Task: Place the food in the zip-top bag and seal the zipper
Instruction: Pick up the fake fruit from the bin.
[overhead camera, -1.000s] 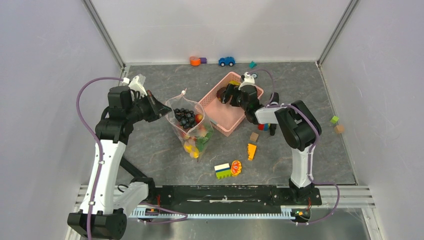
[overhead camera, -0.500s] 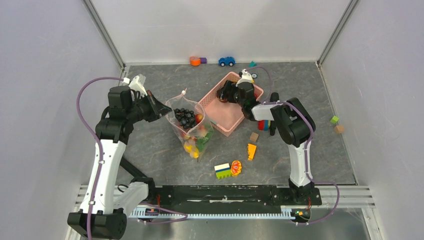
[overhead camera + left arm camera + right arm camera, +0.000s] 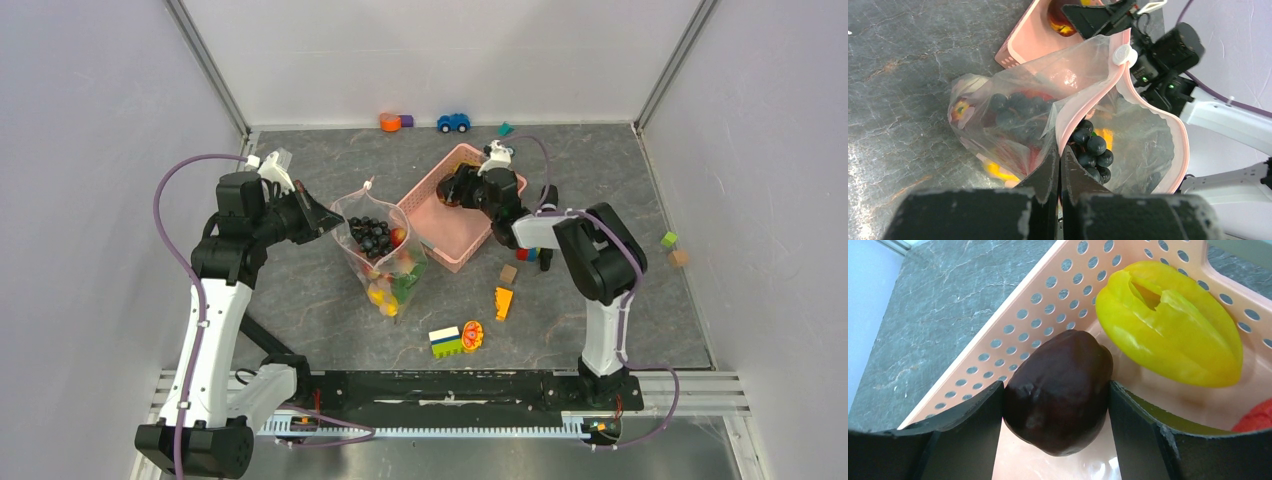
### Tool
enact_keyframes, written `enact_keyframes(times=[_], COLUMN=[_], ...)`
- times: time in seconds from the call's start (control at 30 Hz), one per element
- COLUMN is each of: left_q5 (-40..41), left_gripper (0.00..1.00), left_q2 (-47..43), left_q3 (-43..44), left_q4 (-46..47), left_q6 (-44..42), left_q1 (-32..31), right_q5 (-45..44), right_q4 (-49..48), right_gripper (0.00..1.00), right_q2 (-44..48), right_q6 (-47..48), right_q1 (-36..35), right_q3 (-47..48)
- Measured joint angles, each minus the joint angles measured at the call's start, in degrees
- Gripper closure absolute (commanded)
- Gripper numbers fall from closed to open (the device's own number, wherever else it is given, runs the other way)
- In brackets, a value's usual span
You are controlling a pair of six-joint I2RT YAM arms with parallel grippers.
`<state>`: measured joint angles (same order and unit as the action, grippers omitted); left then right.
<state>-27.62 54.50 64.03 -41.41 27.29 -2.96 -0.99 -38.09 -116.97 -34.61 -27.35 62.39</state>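
Tabletop: grey, carrying everything noted here. Pink basket: sits at the middle rear, just right of the bag and touching or nearly touching it. Bag: clear, standing left of centre with its mouth open and facing up, and already loaded with mixed fruit. Zipper: a pale pink strip along the mouth, unsealed, its two sides spread apart. My left fingers: nearly closed, pinching the left edge of the bag's mouth at the zipper. My right fingers: inside the basket, clamped on either side of a dark red fruit beside the perforated wall. Yellow fruit: lies in the basket just behind it. Dark berries: clustered inside the bag, directly below the pinched edge.
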Motion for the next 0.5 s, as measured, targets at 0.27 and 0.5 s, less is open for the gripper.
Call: enact_keyframes(times=[0.27,0.5], left_q5=[0.0,-0.4], left_gripper=[0.98,0.98], left_q2=[-0.2,-0.5], left_q3=[-0.5,-0.7], left_q4=[0.1,0.2], left_q6=[0.0,0.0], left_q1=[0.0,0.0], right_q5=[2.6,6.0], right_q4=[-1.1,-0.6], right_gripper=[0.71,0.71], right_q2=[18.5,33.7], right_q6=[4.7,15.0], right_q1=[-0.4,-7.6], right_q3=[-8.3,-10.2])
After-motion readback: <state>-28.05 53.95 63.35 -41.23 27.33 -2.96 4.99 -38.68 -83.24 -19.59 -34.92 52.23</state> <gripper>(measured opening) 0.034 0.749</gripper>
